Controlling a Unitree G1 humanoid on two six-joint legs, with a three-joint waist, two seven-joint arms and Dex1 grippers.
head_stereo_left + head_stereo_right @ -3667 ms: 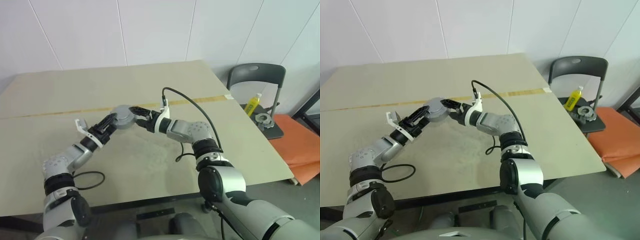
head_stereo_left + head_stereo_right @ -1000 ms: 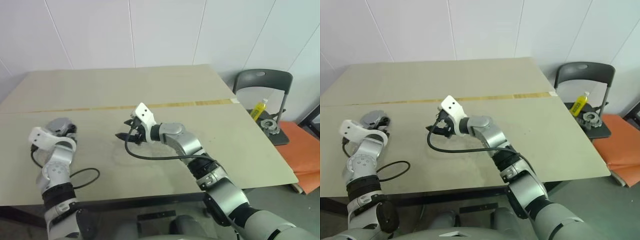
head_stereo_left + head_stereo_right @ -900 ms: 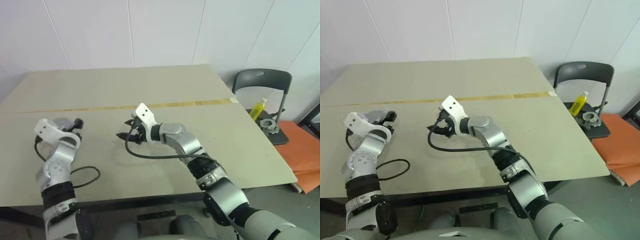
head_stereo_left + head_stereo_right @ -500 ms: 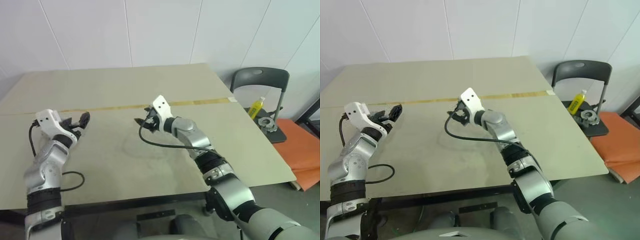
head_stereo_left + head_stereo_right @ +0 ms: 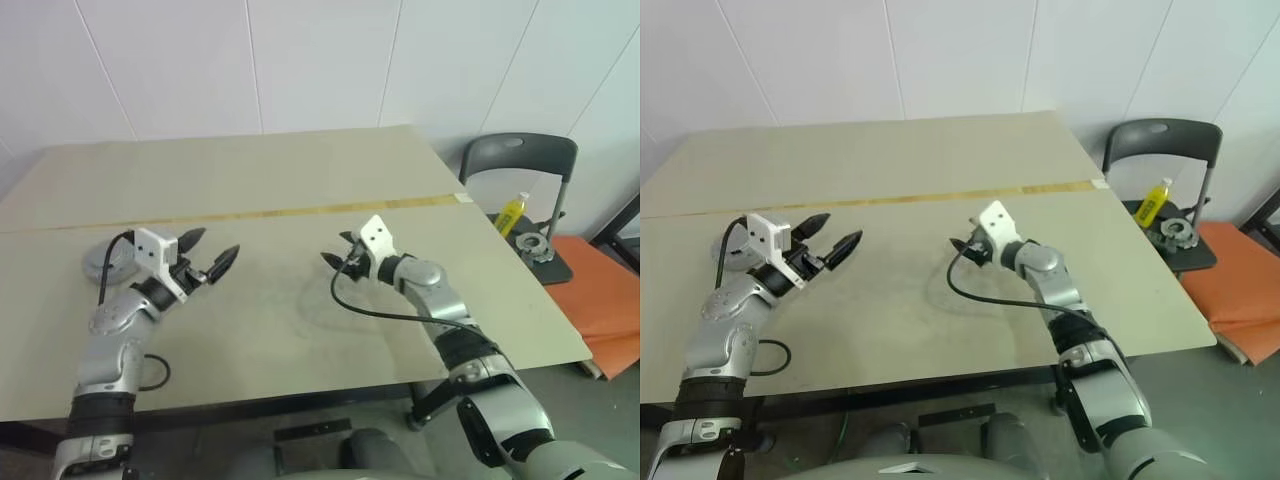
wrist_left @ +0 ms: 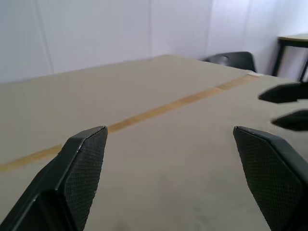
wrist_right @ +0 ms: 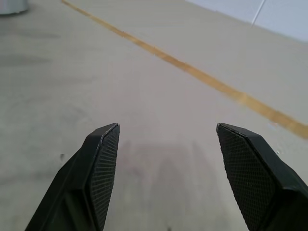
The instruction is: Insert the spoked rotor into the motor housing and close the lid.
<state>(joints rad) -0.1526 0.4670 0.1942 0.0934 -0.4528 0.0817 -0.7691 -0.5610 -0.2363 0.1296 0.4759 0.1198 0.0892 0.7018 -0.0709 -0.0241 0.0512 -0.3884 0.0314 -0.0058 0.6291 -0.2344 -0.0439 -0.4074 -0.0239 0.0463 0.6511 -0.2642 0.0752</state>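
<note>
left (image 5: 215,258) gripper was wide open, right one part open, both empty | closed lid (image 5: 104,264) sat on table (image 5: 300,180) | best to pull away slowly, not bump it

Both arms are up over the table, reaching inward toward each other with a wide gap between them. The left gripper (image 5: 212,257) sits roughly level, pointing in toward the right, its two black fingers (image 6: 84,166) spread wide with nothing between them. The right gripper (image 5: 338,264) points back toward the left, tipped slightly down (a loose black cable hangs off that wrist), and its fingers (image 7: 103,166) are parted too, also holding nothing.
</note>
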